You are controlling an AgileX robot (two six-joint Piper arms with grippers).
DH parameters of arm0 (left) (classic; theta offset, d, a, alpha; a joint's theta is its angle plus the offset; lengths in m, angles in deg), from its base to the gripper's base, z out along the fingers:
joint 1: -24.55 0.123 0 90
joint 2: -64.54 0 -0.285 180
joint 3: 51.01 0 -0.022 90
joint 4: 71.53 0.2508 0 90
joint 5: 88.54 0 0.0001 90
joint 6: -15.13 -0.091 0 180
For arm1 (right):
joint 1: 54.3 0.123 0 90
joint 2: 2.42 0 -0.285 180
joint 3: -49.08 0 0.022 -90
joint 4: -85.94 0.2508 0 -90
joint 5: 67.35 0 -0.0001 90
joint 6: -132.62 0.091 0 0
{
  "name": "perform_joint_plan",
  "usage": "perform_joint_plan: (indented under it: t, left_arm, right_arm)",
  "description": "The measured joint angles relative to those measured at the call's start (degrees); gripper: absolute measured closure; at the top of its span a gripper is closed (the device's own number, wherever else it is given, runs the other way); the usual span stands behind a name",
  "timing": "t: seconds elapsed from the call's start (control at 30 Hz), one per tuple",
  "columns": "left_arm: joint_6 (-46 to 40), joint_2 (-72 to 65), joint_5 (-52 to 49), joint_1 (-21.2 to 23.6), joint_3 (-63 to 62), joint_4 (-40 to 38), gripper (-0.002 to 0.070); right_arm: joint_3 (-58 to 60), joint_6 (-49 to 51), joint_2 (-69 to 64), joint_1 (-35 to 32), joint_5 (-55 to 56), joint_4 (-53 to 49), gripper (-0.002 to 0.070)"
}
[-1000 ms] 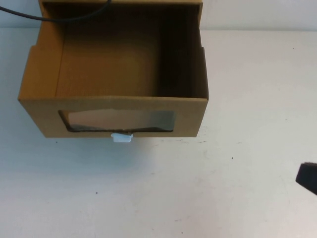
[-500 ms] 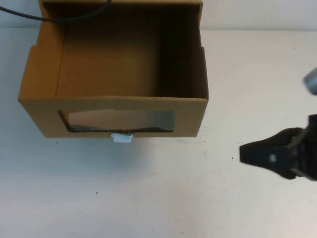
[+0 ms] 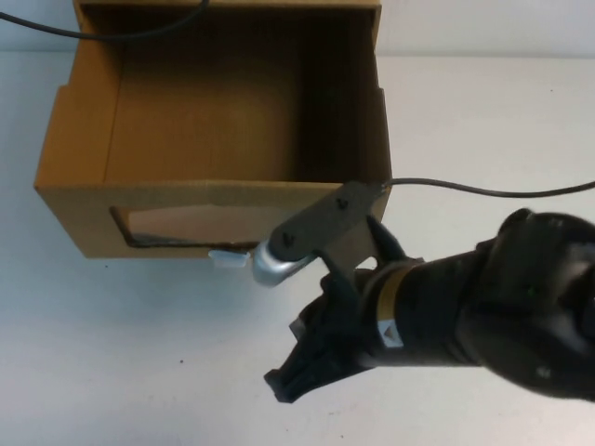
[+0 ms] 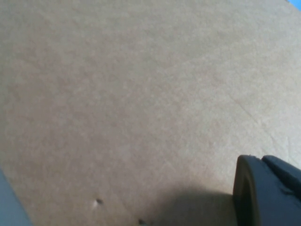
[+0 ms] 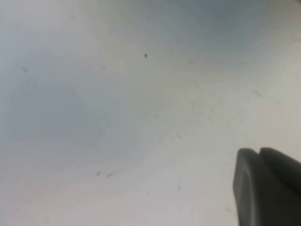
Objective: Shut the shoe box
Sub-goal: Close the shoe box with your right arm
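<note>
Partly hidden shoe box, cropped grippers

The shoe box (image 3: 214, 139) window's right end is covered by the right gripper (image 3: 288, 376); the left gripper (image 4: 268, 193) is cropped.

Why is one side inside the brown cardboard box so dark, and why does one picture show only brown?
High view: the brown cardboard shoe box has its right inner wall in deep shadow, and the right gripper hangs over the white table.
Left wrist view: the left gripper sits so near the cardboard that soft, blurry brown fills it.
Right wrist view: pale table with faint specks.

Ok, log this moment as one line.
shoe box: lid open | right gripper: over table, near box front | left gripper: against cardboard
</note>
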Motion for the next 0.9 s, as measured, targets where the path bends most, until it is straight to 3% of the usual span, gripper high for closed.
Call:
perform_joint_plan:
  t: [0.13,0.4,0.57,0.73,0.9]
  left_arm:
    - [0.0,-0.13,0.0,0.08,0.0,-0.21,0.068]
    - [-0.1,-0.44,0.0,0.08,0.0,-0.82,0.068]
    - [-0.08,-0.44,0.0,0.38,0.0,-1.14,0.068]
    - [-0.08,-0.44,0.0,0.62,0.0,-1.28,0.068]
    - [-0.08,-0.44,0.0,0.62,0.0,-1.4,0.068]
  right_arm:
    - [0.0,9.84,-2.76,2.91,4.09,-15.96,0.0687]
    - [0.0,23.22,-9.53,3.07,11.84,-41.65,0.0687]
    - [-0.09,36.79,-13.41,3.07,13.41,-60.25,0.0687]
    - [-0.09,45.85,-15.56,3.07,13.41,-69.76,0.0687]
    - [-0.6,47.52,-16.77,3.07,12.4,-72.24,0.0687]
